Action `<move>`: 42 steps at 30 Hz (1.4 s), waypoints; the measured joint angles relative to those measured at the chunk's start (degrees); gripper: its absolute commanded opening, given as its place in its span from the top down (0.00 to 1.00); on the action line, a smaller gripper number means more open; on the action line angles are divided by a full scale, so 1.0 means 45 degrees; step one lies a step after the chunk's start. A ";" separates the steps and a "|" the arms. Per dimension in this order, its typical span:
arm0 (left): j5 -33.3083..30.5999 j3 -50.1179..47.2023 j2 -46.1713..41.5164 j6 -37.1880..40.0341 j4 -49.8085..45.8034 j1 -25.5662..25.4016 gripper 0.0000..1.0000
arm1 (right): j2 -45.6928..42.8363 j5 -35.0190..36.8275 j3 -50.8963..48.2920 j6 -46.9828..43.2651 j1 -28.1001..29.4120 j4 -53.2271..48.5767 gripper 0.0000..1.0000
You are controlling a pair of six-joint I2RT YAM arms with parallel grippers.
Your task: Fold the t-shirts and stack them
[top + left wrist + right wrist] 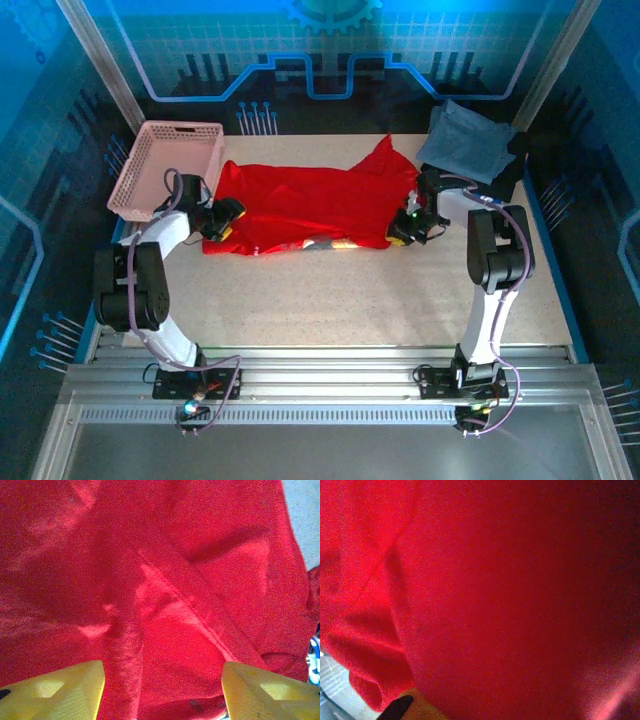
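The red t-shirt (310, 205) lies spread across the middle of the table, with a peak of cloth standing up at its back right corner. A folded grey-blue t-shirt (465, 140) rests on a dark one (515, 165) at the back right. My left gripper (222, 222) is at the red shirt's left edge. In the left wrist view it (162, 672) is open, its yellow fingertips (65, 690) wide apart over creased red cloth (165, 580). My right gripper (405, 232) is at the shirt's right edge, shut on the cloth. Red fabric (510, 590) drapes close across the right wrist view, over one yellow finger (417, 709).
A pink mesh basket (165, 165) stands at the back left, just behind my left arm. Bare table (330, 300) stretches from the red shirt to the arm bases. Blue walls close in the back and both sides.
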 measured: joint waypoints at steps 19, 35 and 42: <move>-0.0102 -0.0967 -0.0053 0.0661 -0.0097 0.0000 0.38 | -0.2234 -0.2089 0.1443 -0.3337 -0.0510 -0.7140 0.81; -0.0141 -0.1778 -0.0325 0.0656 -0.0029 -0.0476 0.39 | -0.1724 -0.2113 -0.0180 -0.3050 -0.0719 -0.6285 0.67; -0.0131 -0.1792 -0.0515 0.0568 0.0204 -0.0831 0.39 | -0.5440 0.0607 -0.1904 -0.2346 -0.0942 -0.5610 0.57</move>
